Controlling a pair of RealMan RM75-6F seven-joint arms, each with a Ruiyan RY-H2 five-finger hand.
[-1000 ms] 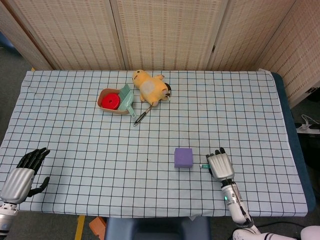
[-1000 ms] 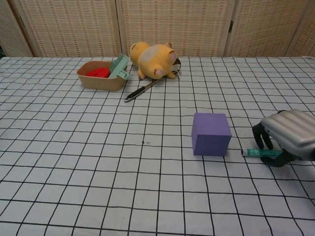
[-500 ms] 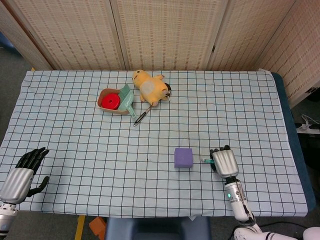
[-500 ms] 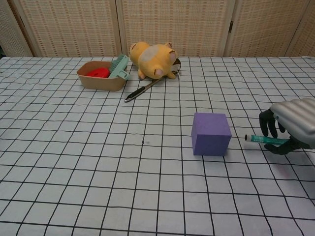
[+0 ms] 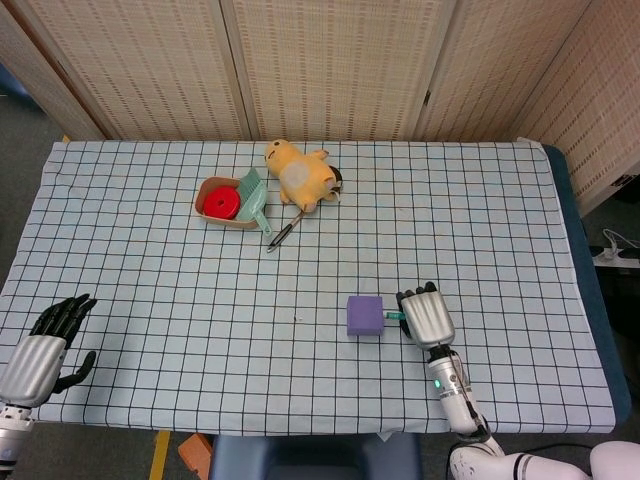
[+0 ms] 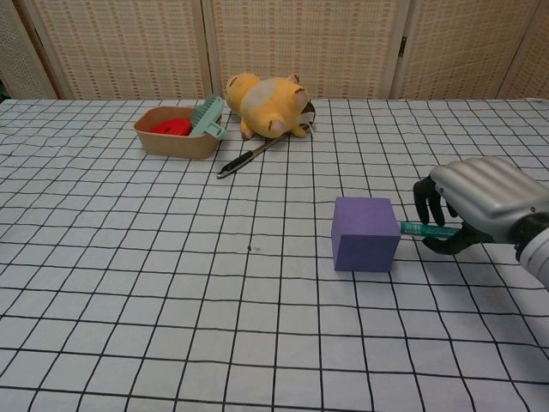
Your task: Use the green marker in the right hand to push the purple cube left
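Note:
The purple cube (image 5: pixel 365 315) (image 6: pixel 365 233) sits on the checked cloth, a little right of the table's middle near the front. My right hand (image 5: pixel 426 314) (image 6: pixel 480 202) is just to its right and grips the green marker (image 5: pixel 392 315) (image 6: pixel 422 229), which lies level and points left. The marker's tip touches the cube's right face. My left hand (image 5: pixel 42 352) rests at the front left corner, far from the cube, its fingers apart and holding nothing.
At the back stand a tan bowl (image 5: pixel 215 215) (image 6: pixel 171 143) with a red object and a teal comb, a yellow plush toy (image 5: pixel 300 174) (image 6: pixel 264 103), and a black-handled kitchen utensil partly under the toy.
My right hand has moved left with the marker, closing the gap until the tip meets the cube. The cube has shifted slightly left. The left hand has stayed put.

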